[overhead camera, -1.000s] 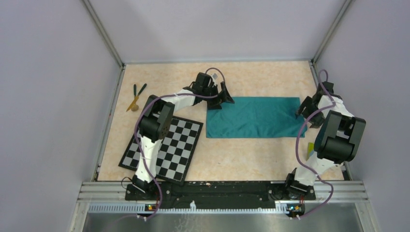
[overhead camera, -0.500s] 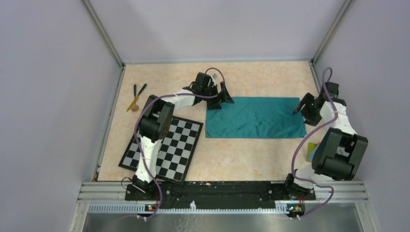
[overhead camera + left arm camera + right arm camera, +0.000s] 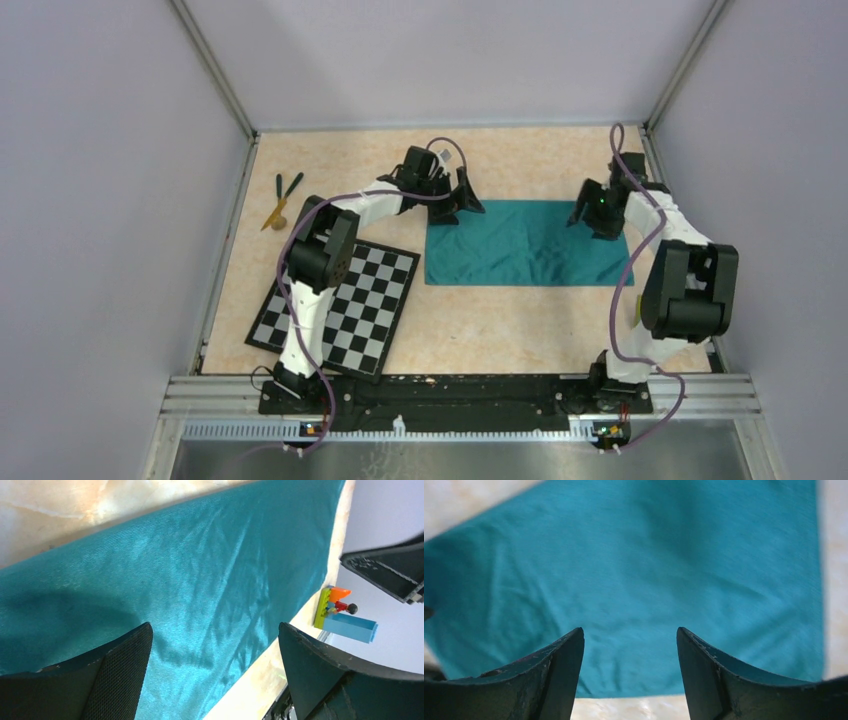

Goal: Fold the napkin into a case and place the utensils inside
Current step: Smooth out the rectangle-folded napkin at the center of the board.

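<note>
napkin [image 3: 525, 245] flat; left gripper [image 3: 458, 208] released, far-left corner; right gripper [image 3: 597, 218] released, seemingly above far-right edge

1. My left arm [image 3: 325, 250] rises from its base at the near edge, bends at the elbow, and reaches forward and to the right.
2. My left gripper [image 3: 462, 203] sits low at the end of that arm. It is tipped down and to the right, with the jaws spread wide and nothing between them.
3. My right arm [image 3: 688, 285] stands up from its base on the right, folds at the elbow, and stretches forward and inward to the left.
4. My right gripper [image 3: 598, 212] is tilted downward, jaws apart and holding nothing. Its dark, curved fingers [image 3: 549, 675] show in the wrist view.
5. My two grippers are well apart, at about the same depth.
</note>
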